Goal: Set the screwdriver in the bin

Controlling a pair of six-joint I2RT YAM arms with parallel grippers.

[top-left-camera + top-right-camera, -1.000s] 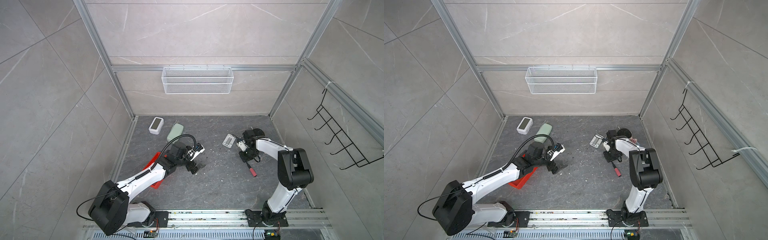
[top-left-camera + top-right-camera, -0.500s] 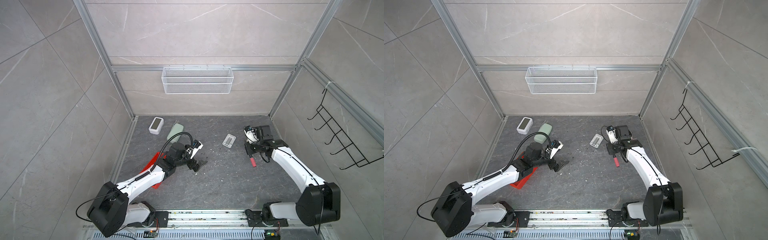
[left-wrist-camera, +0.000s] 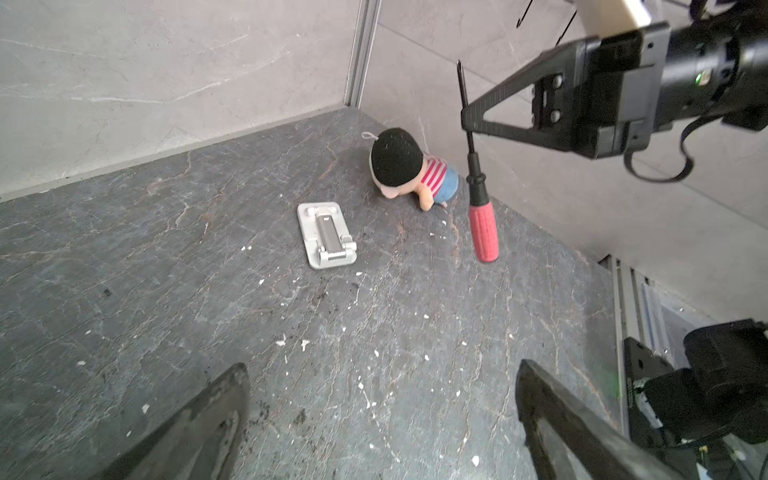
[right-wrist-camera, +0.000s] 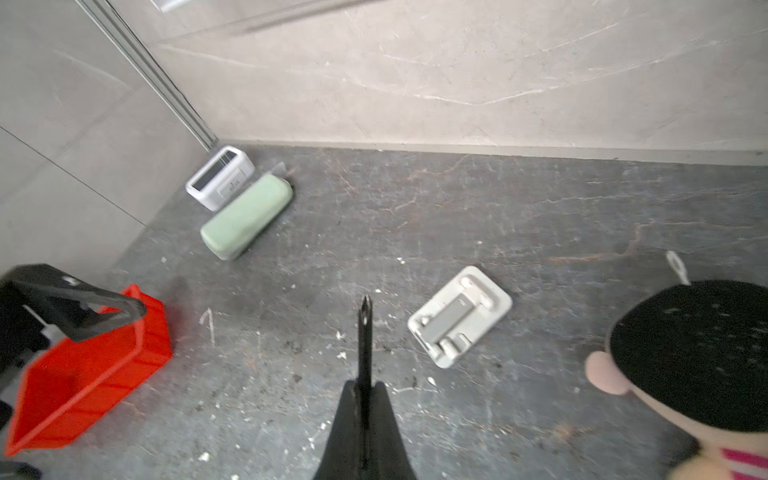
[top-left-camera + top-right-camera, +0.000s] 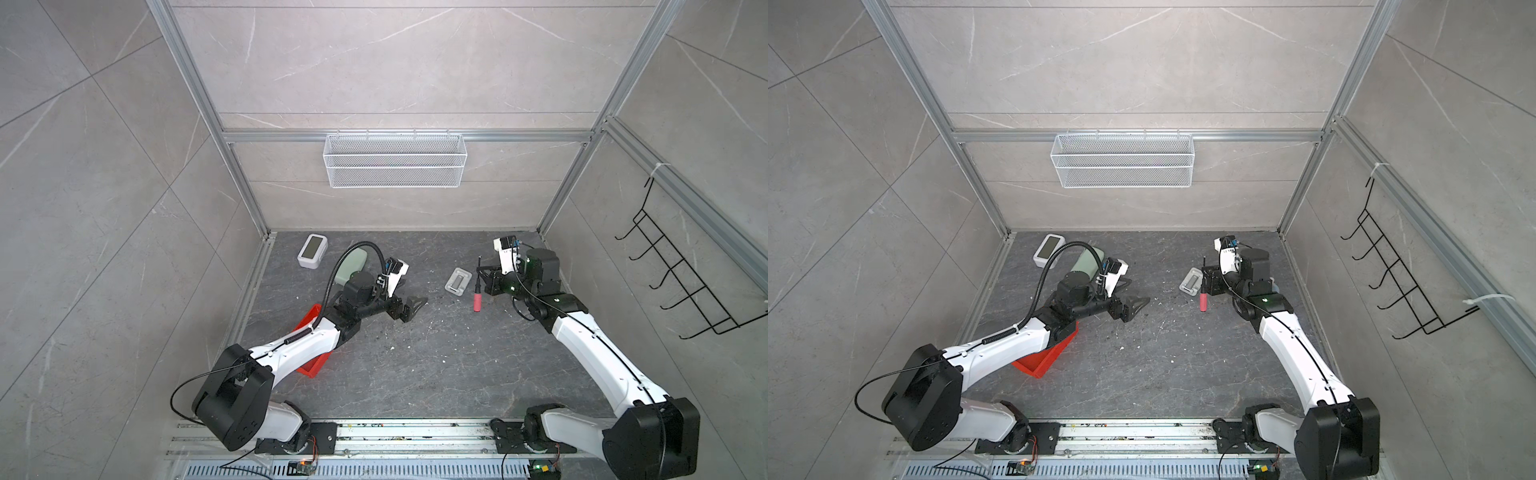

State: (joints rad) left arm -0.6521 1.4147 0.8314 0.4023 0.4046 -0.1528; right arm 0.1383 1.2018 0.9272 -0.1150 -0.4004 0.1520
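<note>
Now: right gripper (image 3: 467,120) pinches screwdriver (image 3: 482,224) shaft; left gripper (image 3: 382,370) jaws wide open. Screwdriver is away from red bin (image 4: 104,399), seemingly half under left arm (image 5: 299,349).

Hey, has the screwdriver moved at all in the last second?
Yes. In a top view the screwdriver, held by the right gripper, has shifted left, toward the white stand, which stayed put.

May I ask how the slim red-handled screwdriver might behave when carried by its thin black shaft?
The screwdriver looks rigid. Pinched on its thin shaft by the right tool, handle hanging, it may swivel. Released, it probably rolls.
</note>
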